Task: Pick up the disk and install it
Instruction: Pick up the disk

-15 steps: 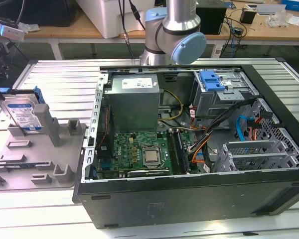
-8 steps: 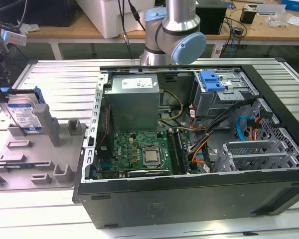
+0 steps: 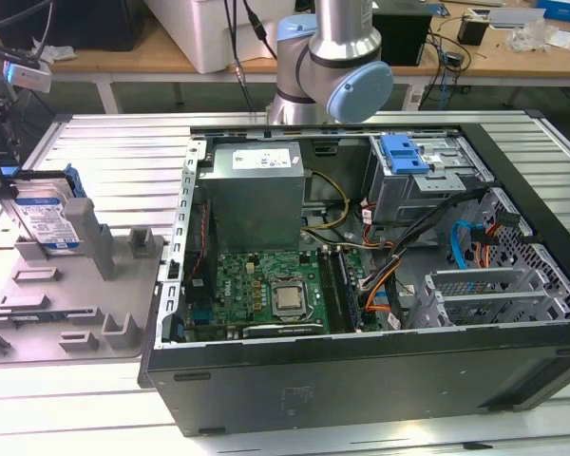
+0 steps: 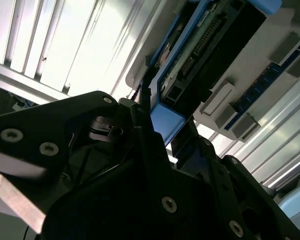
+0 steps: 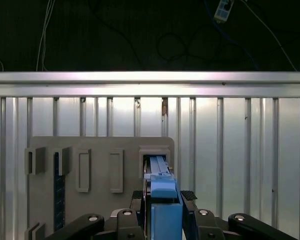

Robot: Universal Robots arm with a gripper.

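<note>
Blue, grey and green
The disk has a white-and-blue label and a blue caddy; grey tray; black case; green motherboard; ribbed silver table.

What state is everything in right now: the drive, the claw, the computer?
Black metal computer case: lying open, side panel off.
Grey plastic holder: flat beside the case.
Silver-grey hard disk in blue plastic caddy: standing on edge in the holder.
Black gripper: shut on the hard disk.

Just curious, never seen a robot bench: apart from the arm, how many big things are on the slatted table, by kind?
disk: 1
grey holder tray: 1
open computer case: 1
Total: 3
</note>
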